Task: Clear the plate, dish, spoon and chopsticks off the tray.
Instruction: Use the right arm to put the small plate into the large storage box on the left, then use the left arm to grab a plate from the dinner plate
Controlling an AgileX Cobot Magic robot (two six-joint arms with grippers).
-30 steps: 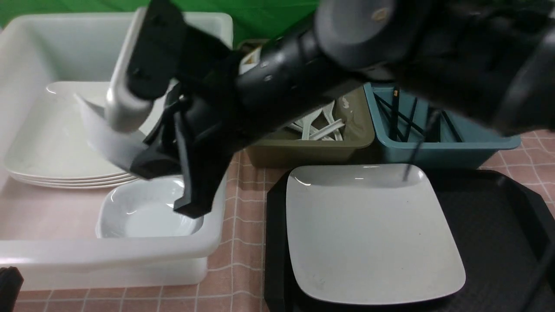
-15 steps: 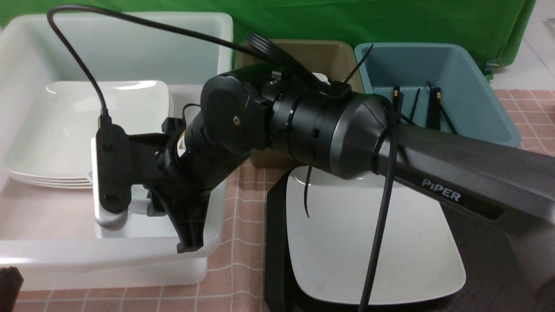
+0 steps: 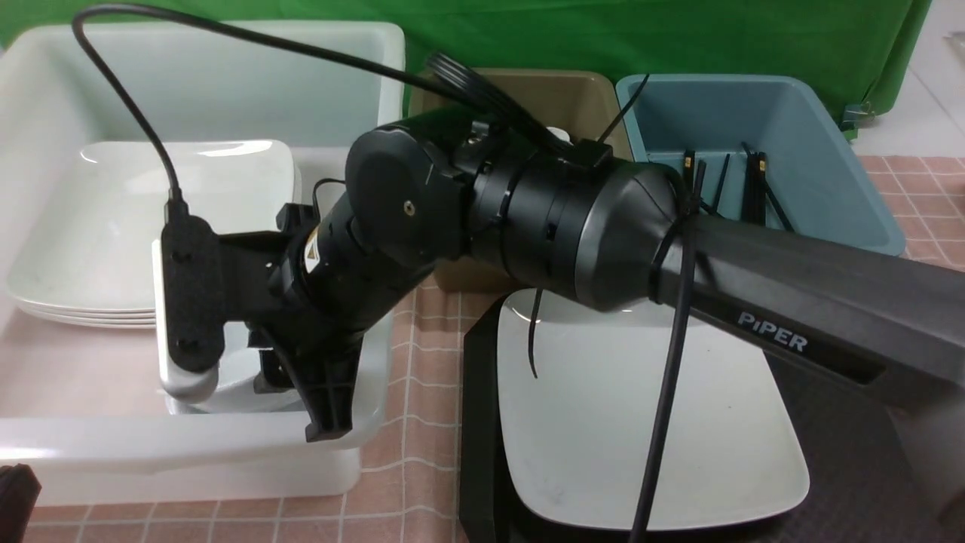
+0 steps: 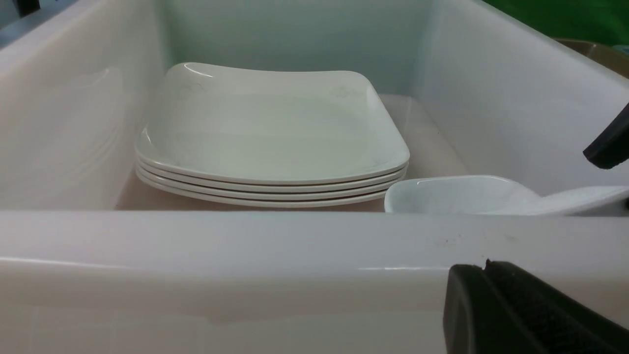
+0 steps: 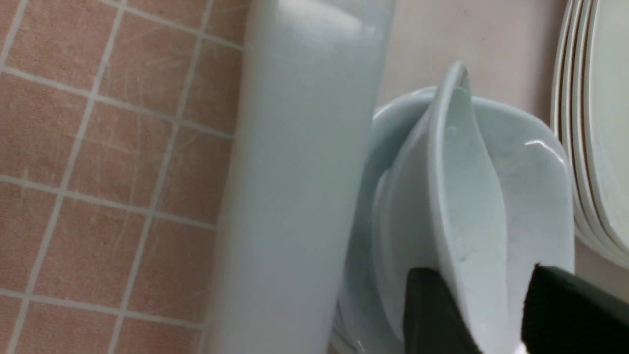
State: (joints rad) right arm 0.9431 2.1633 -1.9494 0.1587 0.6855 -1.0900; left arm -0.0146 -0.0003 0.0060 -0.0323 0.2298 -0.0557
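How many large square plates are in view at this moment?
5. Four form the stack inside the white tub; the fifth plate lies on the black tray, partly covered by the right arm. More could hide under the stack.

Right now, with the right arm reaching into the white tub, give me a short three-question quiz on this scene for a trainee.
1. True or false: the plate lies on the tray.
2. Which holds the chopsticks? A olive bin, B blue bin, C white tub.
3. Fill in: the dish at the right gripper stands tilted inside another ____.
Key: 1 true; 2 B; 3 dish.
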